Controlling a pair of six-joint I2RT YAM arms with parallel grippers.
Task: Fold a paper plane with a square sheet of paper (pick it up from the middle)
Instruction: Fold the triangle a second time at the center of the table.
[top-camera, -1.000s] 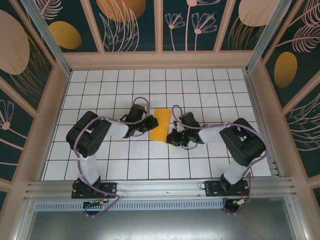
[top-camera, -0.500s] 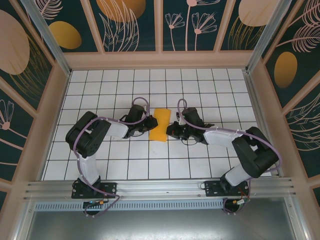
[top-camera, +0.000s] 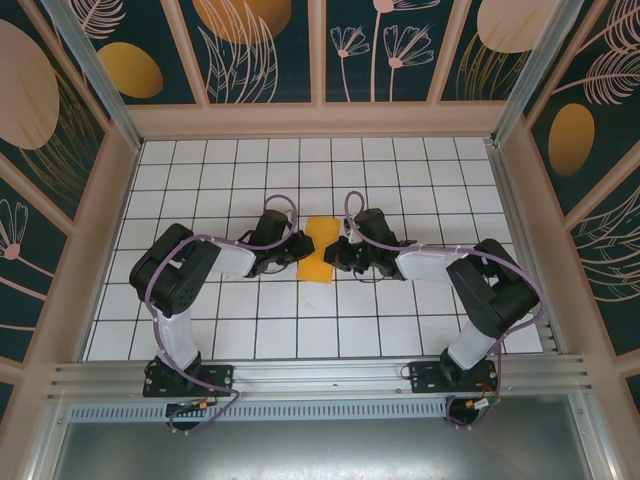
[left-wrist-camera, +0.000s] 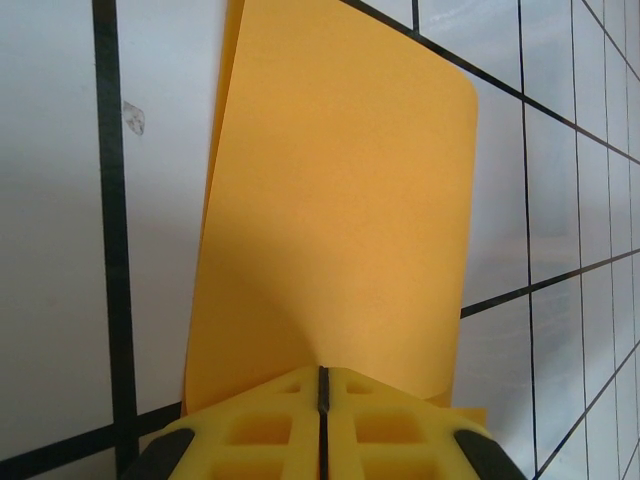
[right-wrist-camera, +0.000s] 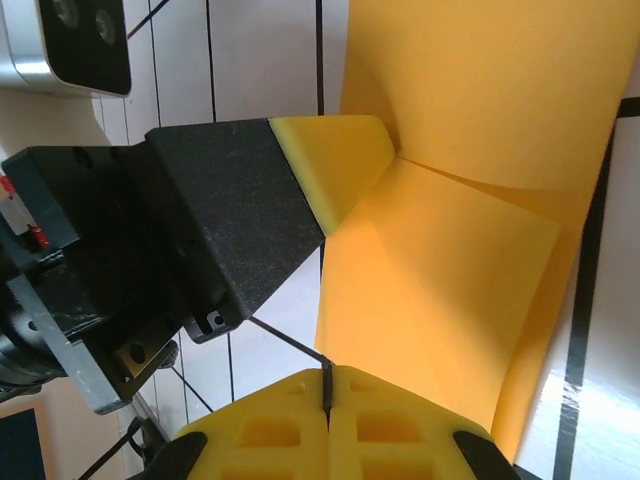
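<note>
Lying half-folded mid desk (top-camera: 400, 320), the paper (top-camera: 321, 250) is pinched at its left edge by the left gripper (top-camera: 299, 250), while the right gripper (top-camera: 339, 256) sits closed at its right edge; nose and wing folds likely remain.

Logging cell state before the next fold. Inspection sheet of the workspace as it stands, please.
Surface: white gridded table; one small scuff beside the sheet.
Job's things: orange sheet of paper at centre, folded over into a narrow rectangle, layers not lying flat; no finished plane.
Clutter: nothing seen.
Grippers: left gripper shut on the sheet's edge; right gripper shut at the opposite edge, cannot tell whether it pinches the paper.
Cables: purple cables looped over both wrists, off the sheet.
Surroundings: painted floral wall panels on three sides; aluminium rail along the near edge.
</note>
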